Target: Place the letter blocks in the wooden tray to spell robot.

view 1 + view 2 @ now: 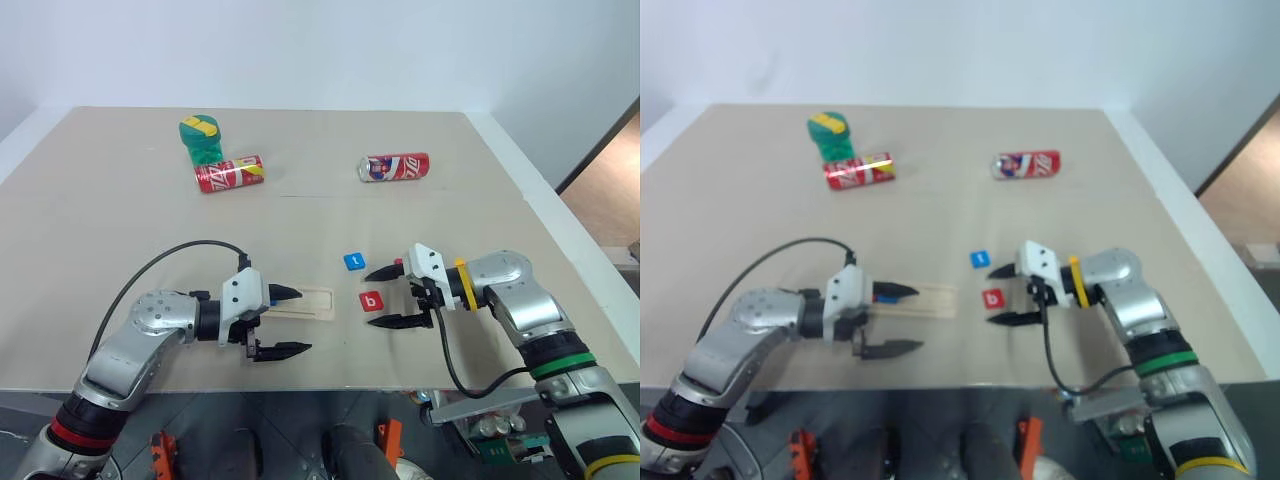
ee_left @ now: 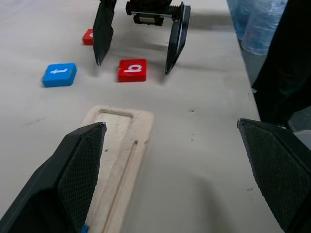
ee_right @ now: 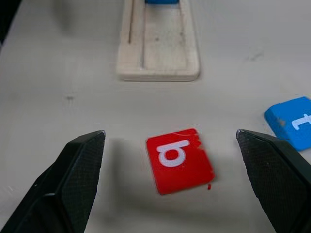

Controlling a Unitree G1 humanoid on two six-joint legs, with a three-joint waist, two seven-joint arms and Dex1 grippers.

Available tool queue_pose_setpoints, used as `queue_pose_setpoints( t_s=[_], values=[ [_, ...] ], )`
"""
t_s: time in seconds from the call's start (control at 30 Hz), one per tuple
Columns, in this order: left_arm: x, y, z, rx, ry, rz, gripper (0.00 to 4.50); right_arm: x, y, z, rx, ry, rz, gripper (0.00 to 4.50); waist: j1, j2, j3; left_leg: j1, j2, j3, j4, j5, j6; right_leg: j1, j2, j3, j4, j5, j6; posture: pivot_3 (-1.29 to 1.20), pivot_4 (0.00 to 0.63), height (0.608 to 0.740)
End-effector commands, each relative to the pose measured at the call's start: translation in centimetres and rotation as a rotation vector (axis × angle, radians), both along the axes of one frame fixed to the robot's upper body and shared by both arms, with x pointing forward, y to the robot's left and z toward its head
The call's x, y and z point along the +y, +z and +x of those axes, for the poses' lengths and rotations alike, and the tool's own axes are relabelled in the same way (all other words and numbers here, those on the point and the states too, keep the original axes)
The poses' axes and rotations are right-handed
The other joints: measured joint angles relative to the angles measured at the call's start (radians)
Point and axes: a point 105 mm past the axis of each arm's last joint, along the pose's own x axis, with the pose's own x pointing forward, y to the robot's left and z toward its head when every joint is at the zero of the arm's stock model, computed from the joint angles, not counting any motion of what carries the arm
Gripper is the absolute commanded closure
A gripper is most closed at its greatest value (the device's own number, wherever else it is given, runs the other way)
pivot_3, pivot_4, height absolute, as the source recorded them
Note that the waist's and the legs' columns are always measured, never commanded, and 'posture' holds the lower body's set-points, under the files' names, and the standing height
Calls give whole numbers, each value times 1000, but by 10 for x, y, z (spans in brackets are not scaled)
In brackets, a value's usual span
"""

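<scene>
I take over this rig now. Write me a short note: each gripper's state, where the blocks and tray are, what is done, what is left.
Left gripper: open, empty, over the pale wooden tray.
Right gripper: open, empty, straddling the red square "b" block without touching it.
Blue square "t" block: on the table beyond the "b".
Another red block: behind the right gripper.
Done: one blue block sits in the tray slot, its letter hidden.
Left: the remaining blocks.
</scene>
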Motion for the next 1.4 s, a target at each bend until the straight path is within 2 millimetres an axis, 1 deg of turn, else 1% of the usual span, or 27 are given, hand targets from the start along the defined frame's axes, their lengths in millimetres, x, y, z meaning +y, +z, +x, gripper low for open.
queue_pose_setpoints(
  t_s=[0.03,0.1,0.13,0.2,0.3,0.4,0.43,0.47,0.5,0.53,0.57,0.63,0.7,0.8,0.87,0.93,1.0,1.07,1.13,1.2,1.27,1.4],
  values=[
    [2,9,-3,-48,28,-12,0,-4,-6,6,-17,17,-27,280,1,0,0,0,0,0,0,0,0,0,-1,0,0,0,0,0,150,740],
    [7,8,-3,-41,69,-15,0,-7,-13,2,23,0,-9,280,3,0,0,0,-1,0,0,0,0,1,-1,0,0,0,0,0,150,740],
    [9,8,-4,-34,85,-17,0,-7,-14,-3,47,-7,9,718,3,0,0,1,0,0,0,0,0,2,-1,0,0,0,0,0,150,740],
    [13,6,-7,-23,108,-16,0,-3,-17,-16,99,-13,39,1234,5,0,0,2,0,-1,1,0,0,3,-1,-1,0,0,0,0,150,740],
    [18,5,-9,-8,154,-26,0,5,-25,-37,158,-44,78,1234,6,0,-1,5,1,-3,0,0,0,6,-2,-2,1,-3,0,0,150,740],
    [21,4,-7,-5,186,-30,0,11,-27,-42,170,-109,86,1234,6,1,-1,7,1,-3,0,0,0,8,-2,-3,1,-3,0,0,150,740],
    [22,4,-6,-8,193,-27,0,12,-28,-40,169,-145,86,1415,5,0,-1,8,0,-3,0,0,0,8,-2,-3,1,-3,-1,0,150,740],
    [22,4,-6,-12,199,-24,0,14,-28,-39,166,-175,89,1696,5,0,-1,10,0,-1,0,0,0,9,-2,-2,1,-3,-3,0,150,740],
    [23,4,-5,-16,207,-24,0,17,-27,-38,167,-202,97,2197,5,0,-1,11,0,-1,1,0,0,10,-2,-2,1,-3,-5,0,150,740],
    [24,4,-4,-19,215,-24,0,19,-27,-36,166,-226,103,2357,5,0,-1,12,0,0,1,0,0,10,-2,-2,1,-3,-5,0,150,740],
    [24,4,-3,-22,221,-24,0,21,-26,-35,161,-246,108,2742,5,0,-1,12,0,0,1,0,0,10,-2,-2,1,-3,-6,0,150,740],
    [25,4,-1,-27,232,-22,0,24,-27,-33,158,-270,103,3220,4,0,-1,13,1,0,1,0,0,10,-1,-2,1,-2,-6,0,150,740],
    [26,4,0,-29,237,-20,0,24,-29,-32,143,-280,88,3234,2,0,-1,13,1,1,0,0,0,10,-1,-1,1,-2,-6,0,150,740],
    [27,4,2,-35,260,-25,0,19,-34,-31,112,-293,58,3234,2,0,-1,14,1,1,0,0,0,10,0,-1,1,-2,-6,0,150,740],
    [30,9,4,-29,292,-71,0,21,-26,-27,98,-301,82,3234,2,0,-1,15,1,1,0,0,0,10,-1,0,1,-2,-7,0,150,740],
    [36,12,5,-17,331,-115,0,28,-11,-20,51,-269,104,3234,1,0,-1,15,2,1,0,0,0,10,-1,0,1,-1,-7,0,150,740],
    [44,11,6,-18,370,-123,0,40,6,-13,-2,-206,112,3234,-4,0,0,16,2,2,0,0,0,10,-1,2,1,-1,-7,0,150,740],
    [56,11,5,-20,426,-143,0,64,28,-7,-47,-129,146,3234,-14,0,1,16,2,3,0,0,0,9,-1,3,1,0,-7,0,150,740],
    [62,11,4,-18,464,-162,0,80,38,-5,-66,-81,158,3234,-21,0,2,15,3,3,0,0,0,8,-1,3,1,0,-7,0,150,740],
    [71,11,3,-15,517,-183,0,100,41,-6,-58,-35,172,3234,-20,0,1,14,2,2,-2,0,0,8,0,0,1,-1,-5,0,150,740],
    [78,8,1,-16,552,-187,0,119,39,-8,-44,6,174,3234,-19,-1,1,13,2,0,-4,-1,-2,8,0,-1,1,-3,-4,0,150,740],
    [79,6,0,-28,566,-176,0,130,28,-10,-28,42,146,3234,-12,-1,1,7,2,-3,-6,-3,-4,4,-2,-3,1,-6,-5,0,150,740]
  ],
)
